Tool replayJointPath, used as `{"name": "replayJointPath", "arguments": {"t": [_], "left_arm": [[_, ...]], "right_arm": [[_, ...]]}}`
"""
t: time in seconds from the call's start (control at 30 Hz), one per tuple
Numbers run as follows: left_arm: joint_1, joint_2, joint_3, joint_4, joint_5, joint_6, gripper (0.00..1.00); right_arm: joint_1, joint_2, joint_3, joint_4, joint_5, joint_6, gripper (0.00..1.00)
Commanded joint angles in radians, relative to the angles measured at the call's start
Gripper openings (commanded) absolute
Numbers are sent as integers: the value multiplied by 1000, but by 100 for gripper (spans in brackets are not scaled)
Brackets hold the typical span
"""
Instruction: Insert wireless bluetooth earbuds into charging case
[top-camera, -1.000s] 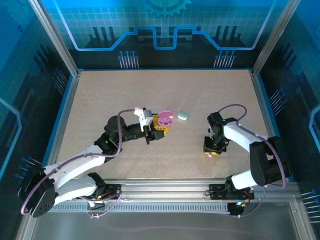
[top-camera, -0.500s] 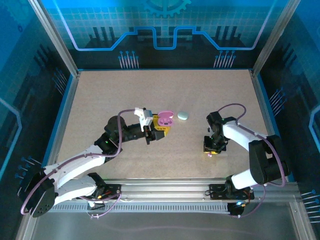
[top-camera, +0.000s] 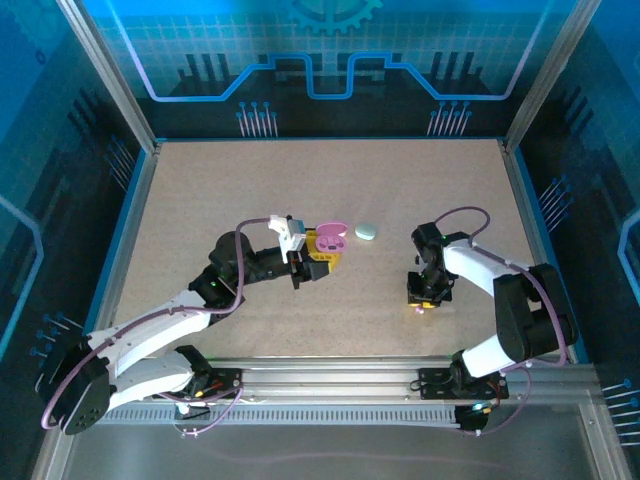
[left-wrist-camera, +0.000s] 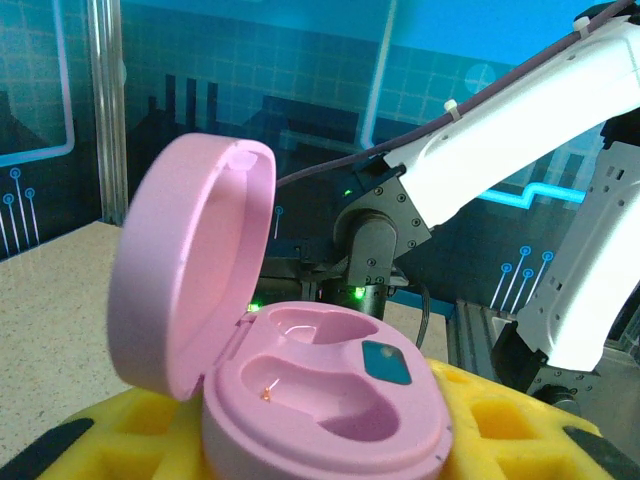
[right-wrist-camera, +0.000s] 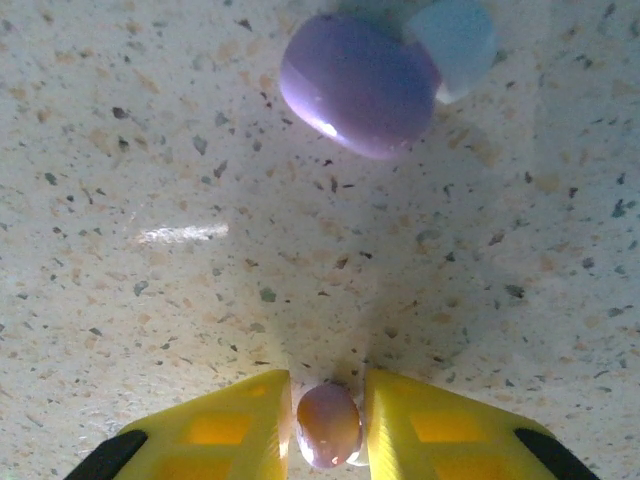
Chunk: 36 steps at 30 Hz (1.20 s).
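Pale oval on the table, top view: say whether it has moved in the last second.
No. The pale oval keeps its place near the table's middle.

no readable text, labels, numbers

A robotics lab cell: aluminium frame (top-camera: 110, 80), blue circuit-print panels (top-camera: 330, 50), two bolted arms (top-camera: 160, 320), speckled bench (top-camera: 250, 180).
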Motion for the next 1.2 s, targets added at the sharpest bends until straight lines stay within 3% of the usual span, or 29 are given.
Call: {"name": "replayJointPath", "arguments": {"t": [0.0,0.3,0.53,0.7,0.93,1.03,1.17], "left_arm": [[-7,-10,3,12,-5,-5,28],[-6,-7,2,10,-3,-6,28],[-7,-14,1,8,-20,-1,29],[-5,-27,-4,-14,-51,20,28],[-2,-67,-15,-58,-123,65,28],[1,-73,-19,-78,-142,83,29],[3,-75,-20,-81,-145,99,29]], "right_arm": [[14,17,19,-13,7,6,26],[20,29,21,-16,8,7,24],[21,-70,50,-34,-47,0,18],[11,-235,100,21,-341,-1,18],[-10,-316,190,262,-918,99,18],[-9,-305,220,339,-1071,139,18],[-10,-291,261,372,-1166,172,18]]}}
